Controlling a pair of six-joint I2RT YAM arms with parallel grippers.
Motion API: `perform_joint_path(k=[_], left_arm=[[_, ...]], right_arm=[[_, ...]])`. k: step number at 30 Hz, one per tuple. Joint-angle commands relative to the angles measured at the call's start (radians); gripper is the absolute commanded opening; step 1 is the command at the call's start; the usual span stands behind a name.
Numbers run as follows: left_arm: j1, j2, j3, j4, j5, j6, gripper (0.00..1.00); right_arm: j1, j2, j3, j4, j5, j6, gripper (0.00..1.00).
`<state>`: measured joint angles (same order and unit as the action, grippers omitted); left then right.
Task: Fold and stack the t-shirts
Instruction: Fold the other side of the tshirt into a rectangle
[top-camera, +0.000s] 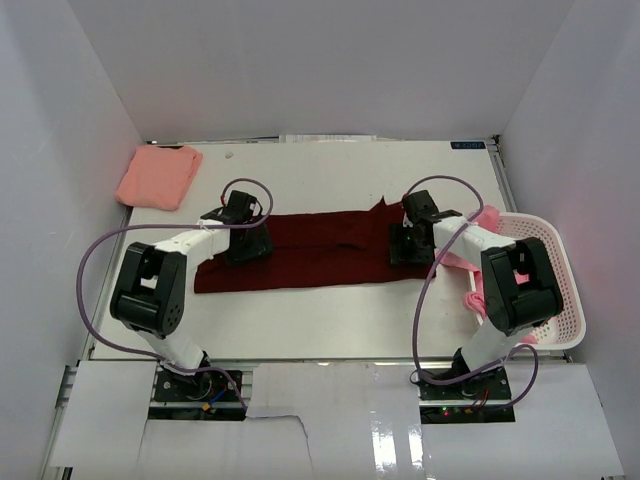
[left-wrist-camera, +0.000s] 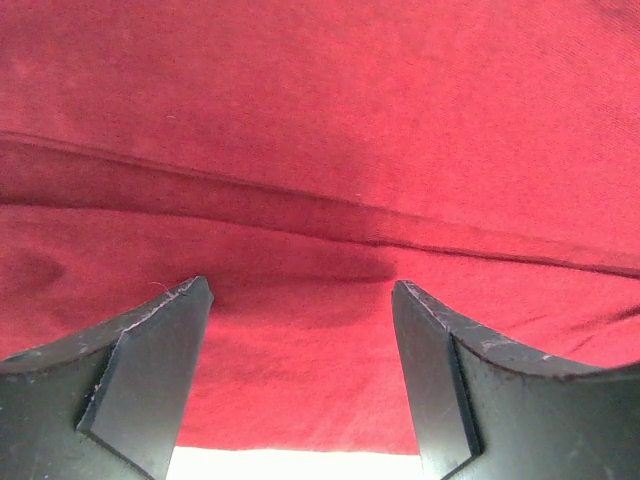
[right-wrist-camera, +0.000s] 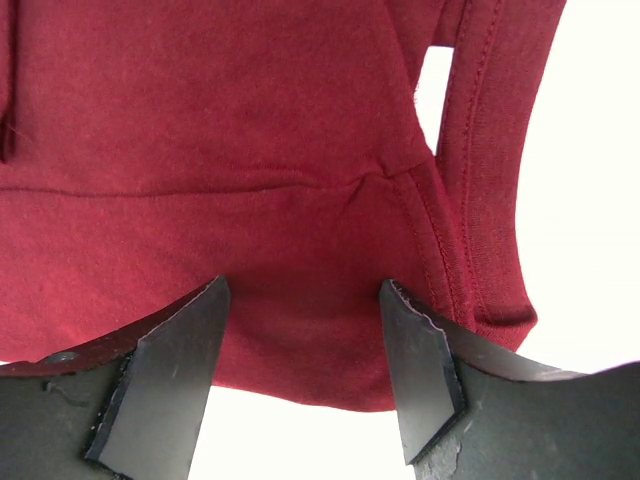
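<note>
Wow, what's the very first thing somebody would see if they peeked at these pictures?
The long dark red t-shirt stretched across the middle of the table grabs the eye first, with the left gripper and the right gripper open over its two ends. Next come the folded salmon t-shirt at the far left corner and the white basket on the right, with pink t-shirts bunched at its left side.

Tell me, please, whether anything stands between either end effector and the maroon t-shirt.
Nothing visible does. The left end effector and right end effector, both open, are directly over the maroon t-shirt, only its fabric ahead of them. The white basket sits off to the right.
</note>
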<state>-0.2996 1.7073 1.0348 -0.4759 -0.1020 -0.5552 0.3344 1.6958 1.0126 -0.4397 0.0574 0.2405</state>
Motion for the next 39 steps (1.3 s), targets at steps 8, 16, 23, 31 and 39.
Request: perform_joint_path(k=[8,16,23,31,39], left_arm=[[-0.009,-0.160,-0.004,-0.081,-0.091,-0.025,0.85],[-0.098,-0.167,0.240,-0.171,-0.183,0.023,0.86],[-0.252,-0.189,0.309,-0.146,0.045,-0.060,0.85],[-0.506,-0.256,0.099,0.218,0.028,-0.025,0.82],[-0.549,-0.443,-0.292,0.521,-0.002,-0.086,0.79]], right_arm=[[0.020,-0.110,-0.056,-0.148,0.059,0.043,0.69],[0.106,-0.094,0.246,-0.289,0.235,-0.023,0.71],[0.121,-0.110,0.235,-0.236,-0.135,0.039,0.73],[0.098,-0.159,0.054,0.057,-0.347,0.238,0.72],[0.006,-0.177,-0.083,0.277,-0.449,0.411,0.69]])
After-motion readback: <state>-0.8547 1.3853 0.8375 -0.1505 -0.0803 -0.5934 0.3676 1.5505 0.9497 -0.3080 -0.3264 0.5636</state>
